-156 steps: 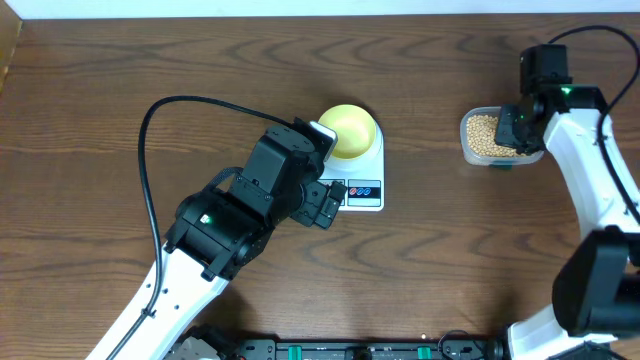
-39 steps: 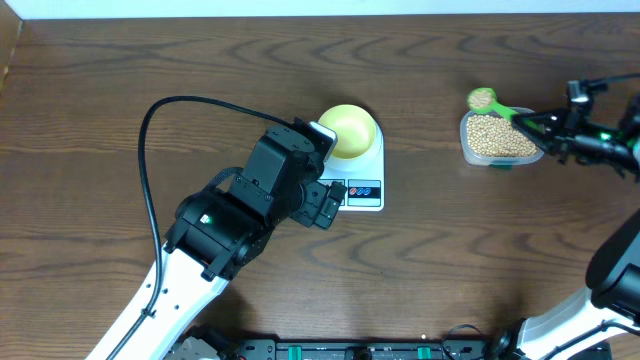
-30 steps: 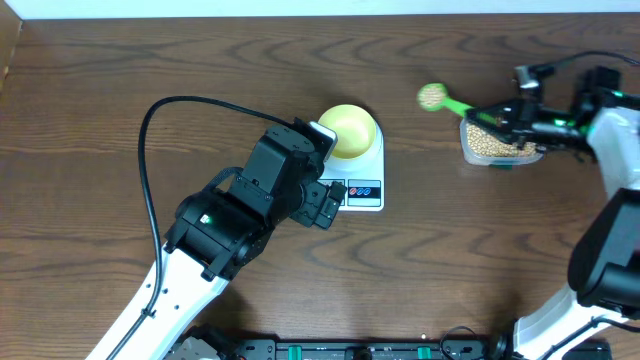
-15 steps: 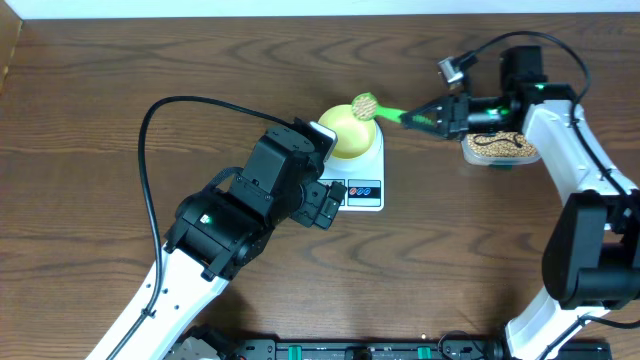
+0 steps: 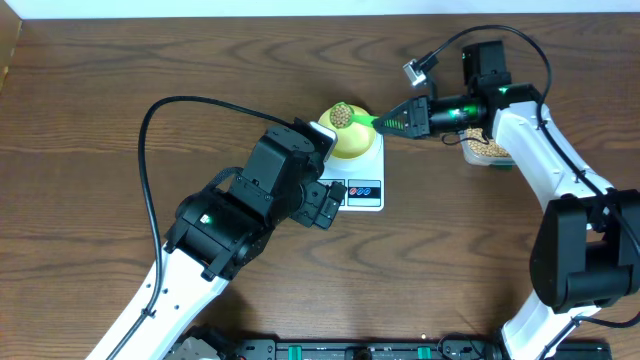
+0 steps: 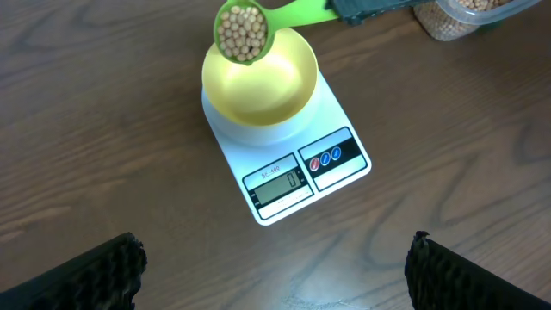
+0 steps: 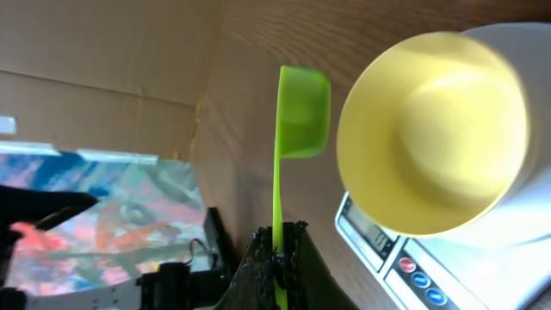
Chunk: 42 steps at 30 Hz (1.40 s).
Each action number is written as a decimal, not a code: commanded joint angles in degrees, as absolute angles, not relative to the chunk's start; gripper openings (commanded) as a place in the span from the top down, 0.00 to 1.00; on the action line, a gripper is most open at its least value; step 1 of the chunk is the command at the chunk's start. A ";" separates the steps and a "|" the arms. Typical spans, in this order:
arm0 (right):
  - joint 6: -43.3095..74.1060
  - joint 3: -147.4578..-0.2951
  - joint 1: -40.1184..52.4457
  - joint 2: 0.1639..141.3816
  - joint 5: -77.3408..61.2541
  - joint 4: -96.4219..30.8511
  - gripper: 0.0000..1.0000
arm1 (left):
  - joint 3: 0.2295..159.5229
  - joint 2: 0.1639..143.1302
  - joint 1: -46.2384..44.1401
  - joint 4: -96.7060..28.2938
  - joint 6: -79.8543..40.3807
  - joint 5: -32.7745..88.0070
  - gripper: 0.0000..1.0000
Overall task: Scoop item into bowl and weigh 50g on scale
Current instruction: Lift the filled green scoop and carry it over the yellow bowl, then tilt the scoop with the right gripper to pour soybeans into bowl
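Brown wood-grain table (image 5: 90, 90) carries everything. The left arm, bulky in black and white, reaches in from the near left; the left gripper (image 6: 274, 263) hangs above the scale with its fingers spread wide and nothing between them. The right arm stretches across from the right side, and the right gripper (image 5: 402, 124) is pinched tight on the handle of a green scoop. The white scale (image 6: 297, 181) sits mid-table, its display and red and blue buttons along the edge nearest the robot; the digits are too small to read. A clear tub (image 5: 490, 150) with more beans stands well to the right of the scale, partly under the right arm. The yellow bowl (image 6: 267, 86) stands on the scale's platform. The scoop (image 6: 293, 15) is held cup-up over the bowl's far rim, filled with tan beans (image 6: 241, 34).
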<state>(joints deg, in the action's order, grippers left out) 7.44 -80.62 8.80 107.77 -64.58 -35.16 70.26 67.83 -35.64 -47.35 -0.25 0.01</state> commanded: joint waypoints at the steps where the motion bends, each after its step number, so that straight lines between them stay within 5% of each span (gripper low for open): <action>1: 8.19 -80.77 10.09 108.36 -59.29 -34.57 0.99 | 70.94 68.16 -35.42 -47.37 -1.17 -0.69 0.01; 42: -3.55 -95.48 22.98 108.20 -18.22 -50.94 0.99 | 70.94 68.16 -35.42 -47.37 -1.17 -0.69 0.01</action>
<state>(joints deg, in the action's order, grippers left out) -1.98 -93.82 22.74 107.96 -22.02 -50.33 70.26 67.83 -35.64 -47.35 -0.25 0.01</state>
